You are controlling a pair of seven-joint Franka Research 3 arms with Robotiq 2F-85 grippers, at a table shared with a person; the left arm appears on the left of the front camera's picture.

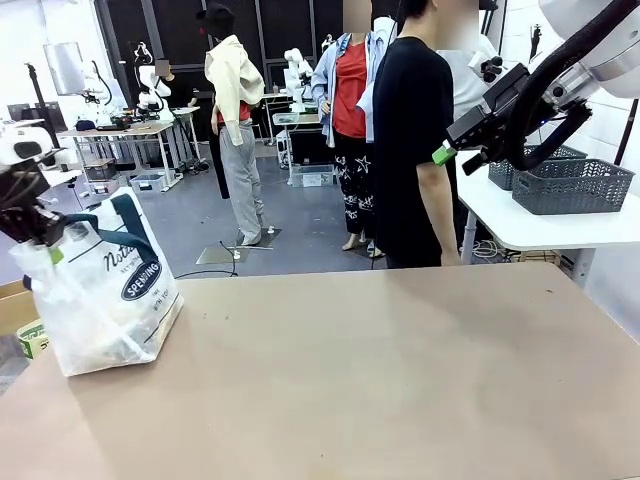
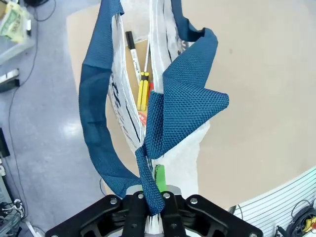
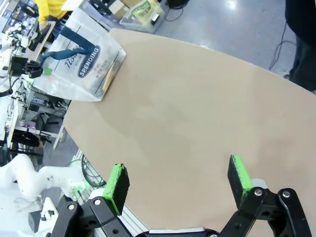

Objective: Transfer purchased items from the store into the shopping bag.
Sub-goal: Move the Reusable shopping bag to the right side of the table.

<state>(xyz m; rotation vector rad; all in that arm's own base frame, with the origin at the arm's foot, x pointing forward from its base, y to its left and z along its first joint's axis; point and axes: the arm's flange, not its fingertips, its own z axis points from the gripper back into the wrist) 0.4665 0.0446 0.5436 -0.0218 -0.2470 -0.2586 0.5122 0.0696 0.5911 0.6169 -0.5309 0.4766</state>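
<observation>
Now, left hand (image 2: 153, 210) is pressed together, pinching a navy strap handle (image 2: 163, 123) of the shopping bag (image 1: 105, 295) plus a bit of the bag's clear film, green pad just visible behind the strap. In the front view that left hand (image 1: 40, 232) sits at the bag's upper left corner, right on the bag top, holding the mouth up. Bag stands on the tabletop (image 1: 400, 380) at its left edge, logo facing the camera. Looking down past the strap into the bag: a black marker (image 2: 131, 47) and yellow sticks (image 2: 143, 90), with something red (image 2: 142, 117) just below them; can't tell what the red thing is.

Right hand (image 3: 177, 185) is spread wide, nothing between the green pads, hovering high over bare tabletop. In the front view the right hand (image 1: 465, 130) is raised well apart from the bag, off to the bag's right and above it, near a person in a black shirt (image 1: 410, 150) standing at the far side. Dark grey lattice baskets (image 1: 572, 185) sit on a white side table beyond, far right of the bag; whether either is the store, can't tell.

Step judged: left arm is moving the packed bag by its strap while right arm is idle. Progress: some goods already in the bag; none loose on the tabletop near it. Next move calls for the right hand to get another item and bring it over the bag mouth, dropping it between the two straps without knocking the left hand's hold.
</observation>
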